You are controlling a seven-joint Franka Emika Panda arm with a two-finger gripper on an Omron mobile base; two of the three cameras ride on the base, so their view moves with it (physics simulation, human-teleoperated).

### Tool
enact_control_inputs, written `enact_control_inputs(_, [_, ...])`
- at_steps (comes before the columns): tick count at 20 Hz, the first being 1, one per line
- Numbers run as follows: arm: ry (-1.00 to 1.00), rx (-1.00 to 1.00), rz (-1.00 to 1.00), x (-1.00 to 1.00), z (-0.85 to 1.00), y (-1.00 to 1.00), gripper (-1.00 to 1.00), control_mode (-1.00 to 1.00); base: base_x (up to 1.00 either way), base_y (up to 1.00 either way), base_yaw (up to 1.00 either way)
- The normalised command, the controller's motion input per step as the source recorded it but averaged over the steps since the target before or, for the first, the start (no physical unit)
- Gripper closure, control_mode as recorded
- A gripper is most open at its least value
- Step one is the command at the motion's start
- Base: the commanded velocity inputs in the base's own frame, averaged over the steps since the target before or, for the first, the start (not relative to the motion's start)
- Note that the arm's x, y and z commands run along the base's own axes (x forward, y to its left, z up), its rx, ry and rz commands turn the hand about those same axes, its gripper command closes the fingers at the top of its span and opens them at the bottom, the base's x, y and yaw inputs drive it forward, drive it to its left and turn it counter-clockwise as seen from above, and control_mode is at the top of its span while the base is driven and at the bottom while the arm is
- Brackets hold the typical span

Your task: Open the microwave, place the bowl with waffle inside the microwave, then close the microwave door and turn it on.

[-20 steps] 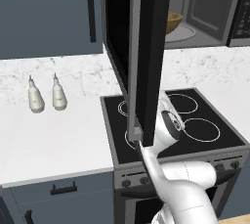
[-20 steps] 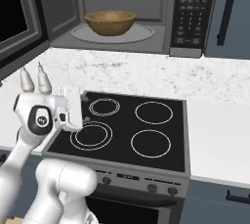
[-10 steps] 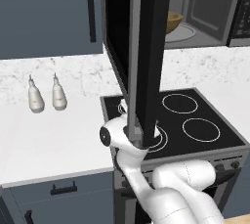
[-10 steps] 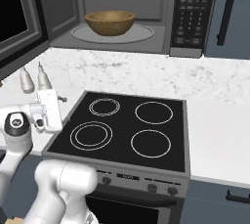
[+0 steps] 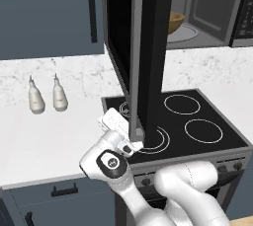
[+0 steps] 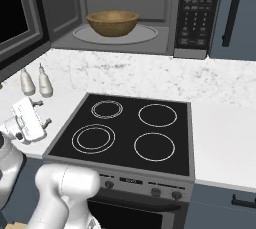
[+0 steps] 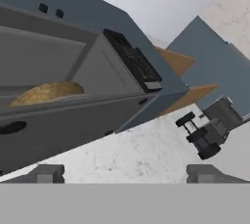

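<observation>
1. Here, in your left base view, the microwave door (image 5: 148,47) stands swung wide open, edge-on to the camera, its lower corner just above the gripper (image 5: 118,131), which sits low at the front left corner of the stovetop (image 5: 183,121). Behind the door, the bowl (image 5: 175,21) rests inside the microwave (image 5: 207,8). Two pale bottles (image 5: 47,96) stand on the marble bench (image 5: 39,141) to the left.

2. Next, your right base view shows the bowl (image 6: 113,23) sitting on the round turntable (image 6: 115,34) in the open microwave (image 6: 150,13), with the button panel (image 6: 196,13) to its right. The gripper (image 6: 30,119) hangs at the left edge of the stovetop (image 6: 130,133), over the bench (image 6: 220,123), near the bottles (image 6: 36,82); its fingers stand wide apart, clamped on nothing.

3. Finally, your hand view, rolled sideways, looks up at the microwave (image 7: 97,100), the bowl (image 7: 46,93) visible inside. Both fingertips (image 7: 44,173) rise far apart at the bottom edge.
</observation>
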Motion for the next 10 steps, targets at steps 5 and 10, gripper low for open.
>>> enact_control_inputs(5, [-0.26,-0.15,-0.05,-0.17,0.28,0.79,1.00,-1.00,0.00,0.00,0.00])
enact_control_inputs(10, [-0.13,-0.04,-0.01,0.00,0.37,0.68,1.00,-1.00,0.00,0.00,0.00])
